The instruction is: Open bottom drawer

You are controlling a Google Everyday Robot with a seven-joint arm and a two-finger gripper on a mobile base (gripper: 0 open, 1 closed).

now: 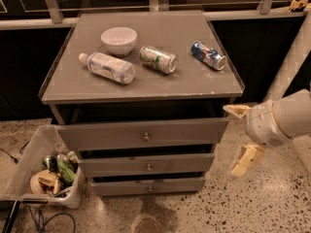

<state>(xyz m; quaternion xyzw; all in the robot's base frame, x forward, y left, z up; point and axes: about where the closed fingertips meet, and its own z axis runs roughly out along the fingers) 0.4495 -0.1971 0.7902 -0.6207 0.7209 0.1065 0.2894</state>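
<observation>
The grey cabinet has three drawers. The bottom drawer (146,185) is the narrowest front, lowest near the floor, with a small round metal knob (150,189) at its centre; none of its inside shows. My gripper (240,136) is to the right of the cabinet, level with the top and middle drawers. It is open, with one cream fingertip (235,110) up by the cabinet's right corner and the other fingertip (244,162) lower down. It holds nothing and is up and to the right of the bottom drawer's knob.
On the cabinet top (146,84) are a white bowl (119,40), a lying plastic bottle (107,67) and two lying cans (158,59) (208,55). A bin of rubbish (46,174) stands on the floor left of the cabinet. Speckled floor lies in front.
</observation>
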